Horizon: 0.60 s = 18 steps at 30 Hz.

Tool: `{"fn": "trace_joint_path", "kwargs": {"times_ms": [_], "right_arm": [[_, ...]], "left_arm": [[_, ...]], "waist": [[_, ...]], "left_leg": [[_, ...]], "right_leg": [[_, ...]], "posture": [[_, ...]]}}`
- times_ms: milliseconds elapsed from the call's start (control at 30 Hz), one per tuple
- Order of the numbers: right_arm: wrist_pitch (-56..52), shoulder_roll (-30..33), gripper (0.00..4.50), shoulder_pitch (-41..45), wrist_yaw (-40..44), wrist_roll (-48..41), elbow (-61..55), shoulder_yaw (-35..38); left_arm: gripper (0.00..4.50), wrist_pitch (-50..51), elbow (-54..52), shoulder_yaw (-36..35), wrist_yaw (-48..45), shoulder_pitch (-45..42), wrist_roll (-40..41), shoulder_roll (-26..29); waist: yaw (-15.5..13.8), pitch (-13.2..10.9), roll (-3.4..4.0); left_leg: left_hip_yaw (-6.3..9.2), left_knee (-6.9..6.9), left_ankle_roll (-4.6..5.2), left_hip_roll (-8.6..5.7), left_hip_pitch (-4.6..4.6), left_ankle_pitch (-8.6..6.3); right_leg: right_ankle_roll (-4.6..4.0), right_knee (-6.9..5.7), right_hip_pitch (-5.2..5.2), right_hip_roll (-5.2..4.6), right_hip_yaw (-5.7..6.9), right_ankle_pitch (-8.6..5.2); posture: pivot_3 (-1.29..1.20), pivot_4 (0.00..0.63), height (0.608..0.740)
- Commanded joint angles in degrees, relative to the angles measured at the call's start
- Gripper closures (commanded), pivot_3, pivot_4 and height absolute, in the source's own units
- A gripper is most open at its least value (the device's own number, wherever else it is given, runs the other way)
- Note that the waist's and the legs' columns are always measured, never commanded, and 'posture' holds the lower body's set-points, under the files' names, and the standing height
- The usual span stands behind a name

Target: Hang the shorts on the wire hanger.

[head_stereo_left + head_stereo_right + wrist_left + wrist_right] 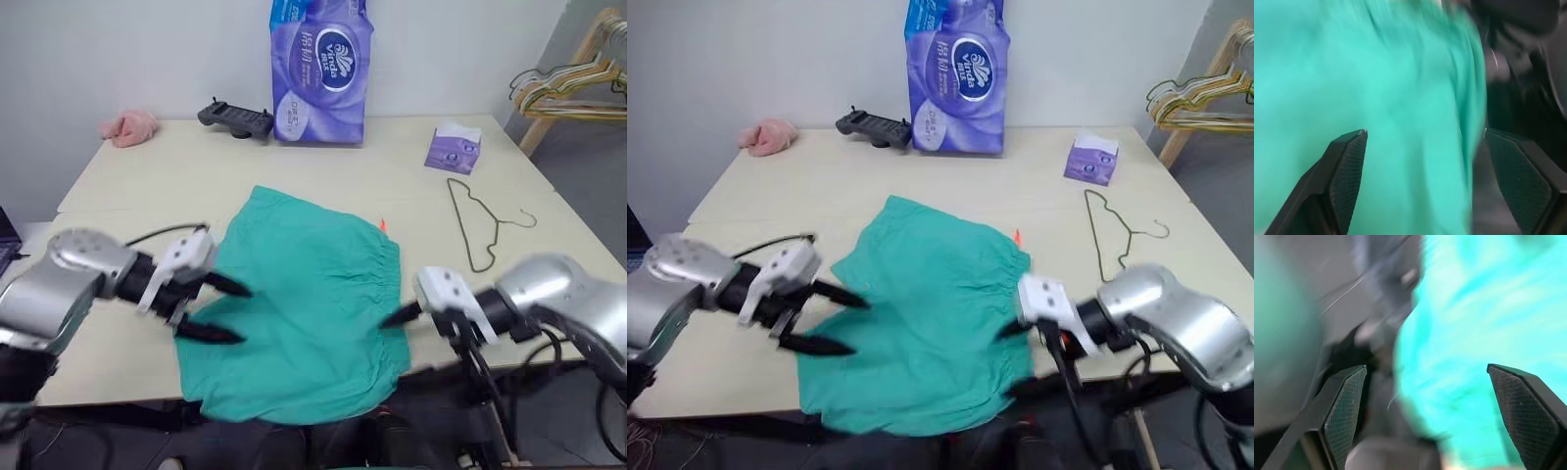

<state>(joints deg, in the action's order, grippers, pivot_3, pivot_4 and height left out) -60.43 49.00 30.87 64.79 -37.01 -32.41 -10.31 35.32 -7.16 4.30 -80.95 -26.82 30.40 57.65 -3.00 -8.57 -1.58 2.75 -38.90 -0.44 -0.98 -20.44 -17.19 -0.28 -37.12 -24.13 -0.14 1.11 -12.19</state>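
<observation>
Teal-green soft fabric shorts (309,299) lie flat near the front edge of the pale beige table (147,186), one end drooping over it. The left gripper (220,311) and right gripper (392,318) hover at opposite sides above the cloth, fingers spread, holding nothing. A thin olive-grey wire hanger (475,220) rests apart, to the right.

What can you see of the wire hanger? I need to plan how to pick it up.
The wire hanger is a single thin olive-grey metal wire bent into a narrow triangular frame with a small hook. It lies flat on the pale table, its hook end pointing toward the table's right edge. It sits to the right of the shorts, apart from them, and nearer than the small purple tissue box. Nothing but the table touches it, and it carries nothing.
</observation>
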Motion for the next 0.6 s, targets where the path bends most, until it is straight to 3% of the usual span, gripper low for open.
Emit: {"fn": "trace_joint_path", "kwargs": {"times_ms": [33,300,467,600], "right_arm": [[-5.07,-6.40,0.30,2.08,-10.95,-1.15,5.74,7.19],[-3.71,-18.08,0.30,-0.38,-34.66,7.24,7.25,13.96],[-2.10,-24.35,0.30,-4.30,-45.91,12.15,4.05,15.91],[-1.22,-23.06,0.30,-5.98,-48.11,14.66,4.08,15.71]], "left_arm": [[0.44,4.72,-2.68,-3.06,12.22,-0.74,3.31,-9.50],[0.44,-5.50,-0.21,-4.56,37.77,2.41,-6.83,-30.48],[0.44,-10.61,1.81,-4.49,47.68,2.39,-12.01,-36.72],[0.44,-9.08,1.28,-1.51,45.94,1.61,-11.05,-38.96]], "waist": [[-0.03,0.06,-0.04],[-0.11,0.19,-0.06],[0.02,0.35,-0.07],[0.21,0.40,-0.05]], "left_leg": [[0.01,0.03,0.00,-0.01,-0.02,0.00],[-0.13,0.01,-0.27,-0.39,-0.52,0.10],[-0.23,-0.01,-0.16,-0.41,-0.47,0.04],[-0.32,-0.04,-0.17,-0.41,-0.42,0.06]], "right_leg": [[0.00,0.05,0.00,-0.02,-0.05,0.01],[-0.32,0.01,-0.50,-0.48,-0.36,0.26],[-0.26,-0.01,-0.49,-0.51,-0.43,0.30],[-0.22,-0.07,-0.46,-0.50,-0.47,0.33]], "posture": [[0.11,0.079,0.740],[0.07,0.074,0.740],[0.06,0.075,0.740],[0.06,0.072,0.740]]}}
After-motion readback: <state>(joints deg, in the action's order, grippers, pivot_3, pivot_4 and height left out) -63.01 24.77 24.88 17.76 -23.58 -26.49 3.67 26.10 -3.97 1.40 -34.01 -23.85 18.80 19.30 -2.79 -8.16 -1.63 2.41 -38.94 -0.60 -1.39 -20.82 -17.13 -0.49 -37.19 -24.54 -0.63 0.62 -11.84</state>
